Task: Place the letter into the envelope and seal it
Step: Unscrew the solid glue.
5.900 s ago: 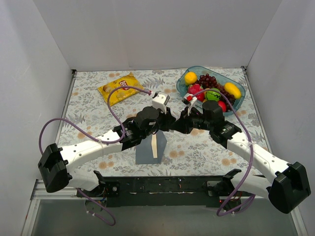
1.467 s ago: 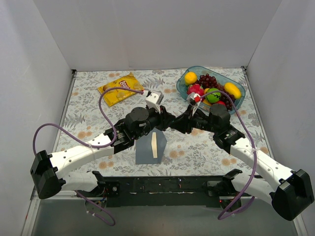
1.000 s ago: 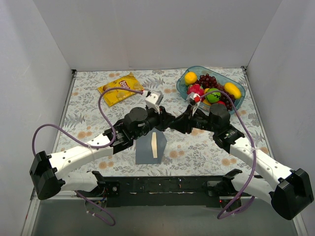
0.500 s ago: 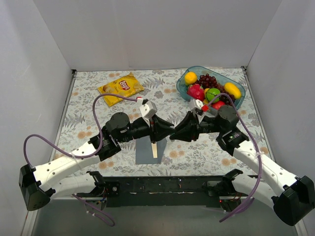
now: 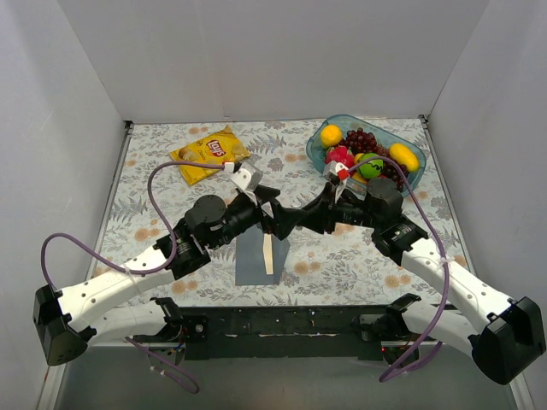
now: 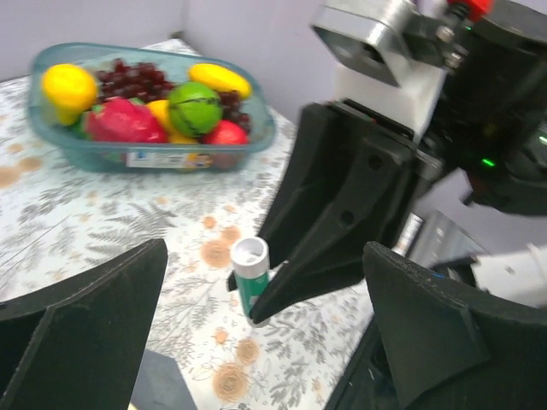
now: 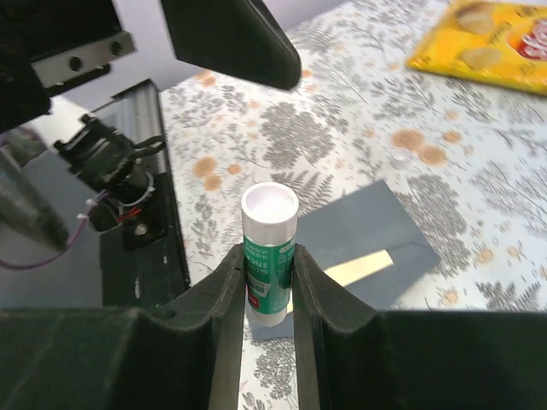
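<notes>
with the right claw (image 7: 268, 258) clamped on the upright glue stick (image 7: 269, 224) and the left claw (image 6: 265, 246) spread wide and empty, the stick's tip is best tilted down and drawn lightly along the flap of the envelope (image 7: 369, 224), which lies flat on the table (image 5: 154, 188) with the letter (image 7: 359, 267) showing as a cream strip.

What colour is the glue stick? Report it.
The glue stick is green with a white top; clearest in right wrist view.

Slate-blue envelope (image 5: 249, 266), cream letter (image 5: 267, 254)
</notes>
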You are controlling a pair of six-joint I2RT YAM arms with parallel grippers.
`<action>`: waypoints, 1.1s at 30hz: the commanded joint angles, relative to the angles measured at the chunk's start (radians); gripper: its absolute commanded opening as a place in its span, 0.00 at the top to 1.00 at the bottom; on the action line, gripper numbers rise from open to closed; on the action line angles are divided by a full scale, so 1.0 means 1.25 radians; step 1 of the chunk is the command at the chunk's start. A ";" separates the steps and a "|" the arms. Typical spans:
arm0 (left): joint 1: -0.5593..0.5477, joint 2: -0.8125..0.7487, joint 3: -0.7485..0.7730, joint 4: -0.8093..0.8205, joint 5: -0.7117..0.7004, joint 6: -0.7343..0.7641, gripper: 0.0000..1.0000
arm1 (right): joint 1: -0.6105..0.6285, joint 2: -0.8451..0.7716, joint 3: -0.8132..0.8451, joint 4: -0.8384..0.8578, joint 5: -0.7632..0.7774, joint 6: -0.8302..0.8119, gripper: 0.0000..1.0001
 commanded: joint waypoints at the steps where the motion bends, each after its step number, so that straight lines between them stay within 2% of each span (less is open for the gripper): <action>1: 0.001 0.050 0.053 -0.082 -0.237 -0.044 0.02 | 0.002 0.007 0.050 -0.063 0.148 -0.016 0.99; 6: 0.001 0.121 0.114 -0.160 -0.309 -0.063 0.02 | 0.003 0.007 0.051 -0.083 0.189 -0.019 0.99; 25: 0.000 0.164 0.134 -0.182 -0.329 -0.074 0.02 | 0.023 0.022 0.094 -0.168 0.240 -0.038 0.99; 33: 0.000 0.221 0.226 -0.255 -0.368 -0.095 0.02 | 0.028 0.043 0.142 -0.218 0.255 -0.028 0.99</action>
